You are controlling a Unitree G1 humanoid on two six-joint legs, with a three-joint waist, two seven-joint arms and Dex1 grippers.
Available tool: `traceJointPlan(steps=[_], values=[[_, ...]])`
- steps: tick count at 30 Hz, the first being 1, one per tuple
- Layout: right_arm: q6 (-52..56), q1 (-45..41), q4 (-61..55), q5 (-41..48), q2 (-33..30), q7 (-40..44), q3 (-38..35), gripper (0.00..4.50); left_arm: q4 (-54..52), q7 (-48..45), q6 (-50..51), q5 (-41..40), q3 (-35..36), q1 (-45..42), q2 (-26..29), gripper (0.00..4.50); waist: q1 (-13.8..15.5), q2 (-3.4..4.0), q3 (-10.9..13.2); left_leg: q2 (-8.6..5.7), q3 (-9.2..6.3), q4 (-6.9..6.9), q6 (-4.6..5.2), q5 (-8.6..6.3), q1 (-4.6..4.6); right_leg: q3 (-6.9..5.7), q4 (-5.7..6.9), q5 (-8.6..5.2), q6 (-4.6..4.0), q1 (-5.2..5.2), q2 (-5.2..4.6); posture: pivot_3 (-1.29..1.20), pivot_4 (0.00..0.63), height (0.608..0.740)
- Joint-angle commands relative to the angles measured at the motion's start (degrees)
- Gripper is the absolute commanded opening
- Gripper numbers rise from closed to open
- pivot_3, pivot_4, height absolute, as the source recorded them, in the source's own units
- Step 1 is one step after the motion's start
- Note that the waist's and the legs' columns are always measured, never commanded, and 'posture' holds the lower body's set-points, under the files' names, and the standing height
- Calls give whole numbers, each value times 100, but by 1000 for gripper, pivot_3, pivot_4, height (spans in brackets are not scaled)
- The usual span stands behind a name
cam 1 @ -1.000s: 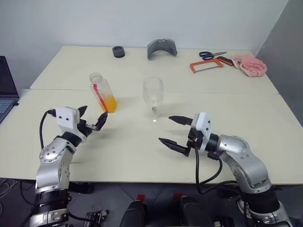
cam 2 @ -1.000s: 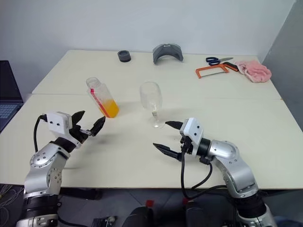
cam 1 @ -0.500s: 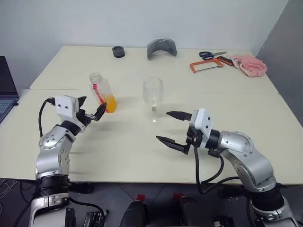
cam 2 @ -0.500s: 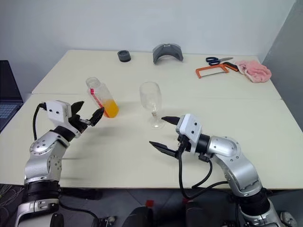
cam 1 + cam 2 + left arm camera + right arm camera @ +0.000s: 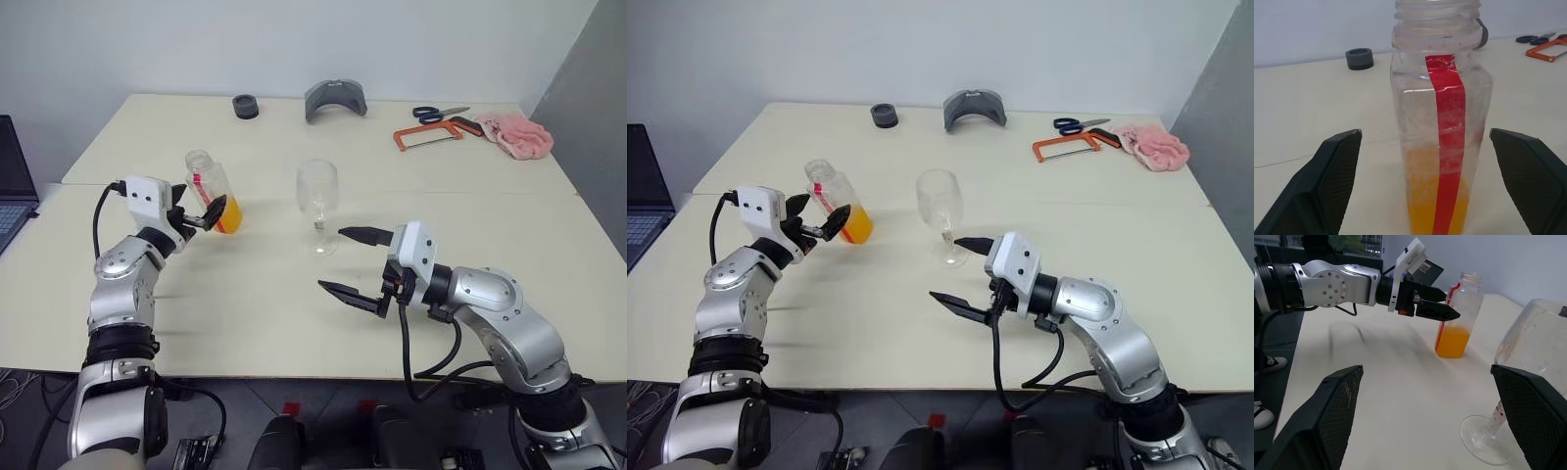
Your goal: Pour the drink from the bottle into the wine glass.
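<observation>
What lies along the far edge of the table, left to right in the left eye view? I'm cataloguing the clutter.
Black round cap-like ring → grey curved part → orange-framed hacksaw → pink cloth. The blue-handled scissors overlap the saw, so they are left out.

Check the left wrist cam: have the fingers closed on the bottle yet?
No: the left gripper is open, with bare table between each finger and the bottle.

Left gripper [image 5: 1442, 308] spread wide at bottle [image 5: 1458, 316], not touching; wine glass [image 5: 1528, 382] nearby.
</observation>
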Motion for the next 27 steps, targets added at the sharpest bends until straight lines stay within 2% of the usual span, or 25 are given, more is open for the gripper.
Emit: traceJointPlan(steps=[1, 7, 10, 16, 18, 27], values=[[-159, -90, -178, 22, 0, -7, 11, 4462, 273, 25, -283, 95, -29, -329, -4, 4500, 2, 0, 0, 0, -1, 0, 0, 0, 0, -1, 0, 0, 0, 0, 0, 0, 150, 740], [-177, -126, -151, -3, -9, -9, 14, 4462, 825, -71, -481, 129, -62, -669, -78, 4500, 2, -1, -1, -3, -1, 2, 0, 0, -2, -2, 0, 0, 0, 0, 0, 0, 150, 740], [-184, -136, -143, -20, -2, -32, 11, 4500, 965, -156, -527, 114, -73, -750, -114, 3976, -6, -1, -1, -3, 0, 2, 0, 0, -1, -1, 1, 0, 0, -1, 1, 0, 150, 740], [-179, -137, -153, -48, 15, -58, 4, 4500, 1049, -218, -550, 94, -79, -780, -115, 2101, -5, -1, -1, -3, -2, 2, 0, 0, -2, -1, 1, 0, 0, -1, 1, 0, 150, 740], [-182, -141, -150, -53, 18, -68, -1, 4500, 1032, -233, -558, 103, -92, -772, -110, 1734, -5, -1, -1, -2, -2, 2, 0, 0, -2, -1, 1, 0, 0, -1, 1, 0, 150, 740], [-121, -155, -198, 47, 99, -315, -225, 4500, 200, -238, -836, 553, -541, -763, -25, 1679, 3, -3, 0, -2, -7, 6, -1, 1, -9, -3, 1, 0, 0, -3, 1, 0, 150, 740]])
